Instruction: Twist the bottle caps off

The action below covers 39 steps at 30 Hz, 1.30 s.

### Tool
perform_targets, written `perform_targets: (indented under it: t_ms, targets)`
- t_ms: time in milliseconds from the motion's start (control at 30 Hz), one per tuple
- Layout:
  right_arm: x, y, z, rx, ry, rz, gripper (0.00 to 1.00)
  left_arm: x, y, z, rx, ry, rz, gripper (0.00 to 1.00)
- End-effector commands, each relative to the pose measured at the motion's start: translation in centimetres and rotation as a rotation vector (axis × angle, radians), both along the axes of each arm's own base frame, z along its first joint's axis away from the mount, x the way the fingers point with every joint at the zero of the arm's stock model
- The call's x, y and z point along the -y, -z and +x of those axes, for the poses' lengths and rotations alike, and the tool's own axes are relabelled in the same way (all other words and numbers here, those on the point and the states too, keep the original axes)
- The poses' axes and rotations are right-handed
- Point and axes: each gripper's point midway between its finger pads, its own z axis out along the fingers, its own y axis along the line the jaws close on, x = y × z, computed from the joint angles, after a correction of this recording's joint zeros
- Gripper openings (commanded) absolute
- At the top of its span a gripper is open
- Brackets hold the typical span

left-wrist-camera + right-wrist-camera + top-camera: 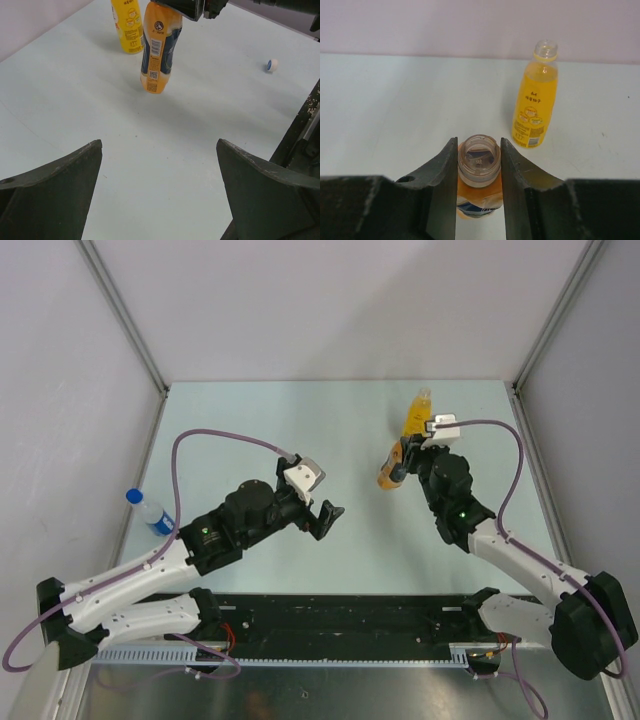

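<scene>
My right gripper (479,142) is shut on the open, capless neck of the short orange bottle (479,165) with a blue label. The left wrist view shows that bottle (159,47) tilted, its base at or just above the table. Behind it stands the tall yellow bottle (535,100), its mouth also open. A small white cap (272,65) lies on the table to the right. At the table's left edge is the clear water bottle (155,516), with its blue cap (134,497) on. My left gripper (325,518) hangs open and empty over mid-table, left of the held bottle.
Metal frame posts and white walls bound the pale table (250,430) on three sides. A black rail (340,620) with the arm bases runs along the near edge. The right arm's purple cable (505,455) loops above the table's right side.
</scene>
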Motion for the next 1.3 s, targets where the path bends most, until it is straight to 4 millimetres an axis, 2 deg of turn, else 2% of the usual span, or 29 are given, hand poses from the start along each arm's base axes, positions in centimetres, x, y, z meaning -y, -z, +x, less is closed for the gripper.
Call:
perform_targets:
  t_ms: [0,233,500,700,900,1033,1167,1267]
  targets:
    - [0.8,-4.0,-0.3,0.183,0.030,0.066,0.00,0.1,-1.9,0.3,0.016,-0.017,-0.038,0.99]
    - [0.7,-3.3,-0.1,0.193,0.040,-0.029,0.00,0.2,-1.8,0.3,0.011,-0.017,-0.035,0.99]
    - [-0.1,-1.0,0.2,0.169,0.080,-0.143,0.00,0.5,-1.6,0.2,0.006,0.002,-0.029,0.99]
    - [-0.6,1.2,0.3,0.117,0.082,-0.162,0.04,0.5,-1.6,0.1,0.008,0.006,-0.024,0.99]
    - [-0.6,2.2,0.2,0.079,0.080,-0.161,0.11,0.6,-1.5,0.1,0.005,0.007,-0.018,0.99]
    - [-0.9,2.4,0.0,0.069,0.062,-0.165,0.21,0.7,-1.4,0.2,0.003,0.011,-0.014,0.99]
    - [-1.0,2.3,-0.1,0.068,0.052,-0.154,0.47,0.9,-1.3,0.2,0.000,0.013,-0.012,0.99]
    - [-1.0,1.7,-0.3,0.081,0.046,-0.142,0.61,0.9,-1.3,0.1,-0.007,0.015,-0.010,0.99]
